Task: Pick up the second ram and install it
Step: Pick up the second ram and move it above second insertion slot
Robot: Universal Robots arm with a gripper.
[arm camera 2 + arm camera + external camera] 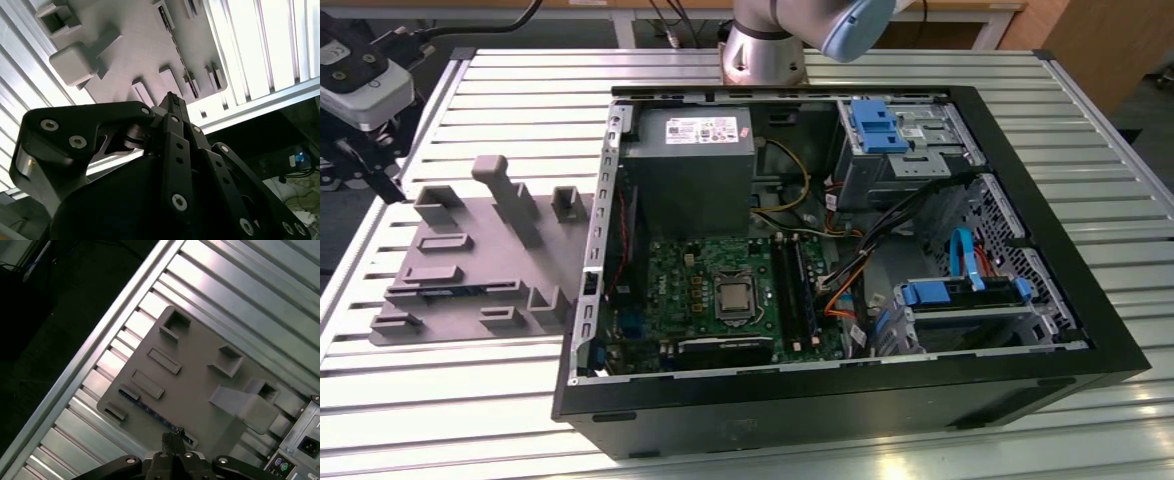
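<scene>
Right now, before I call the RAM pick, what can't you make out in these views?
- Second ram, first wrist view: a stretch near one end is hidden behind the gripper, and its chips are too small to tell apart.
- Memory slots, exterior view: too dark and small to tell which are filled.
- Grey holder tray, second wrist view: its near part is covered by the gripper's body.
</scene>
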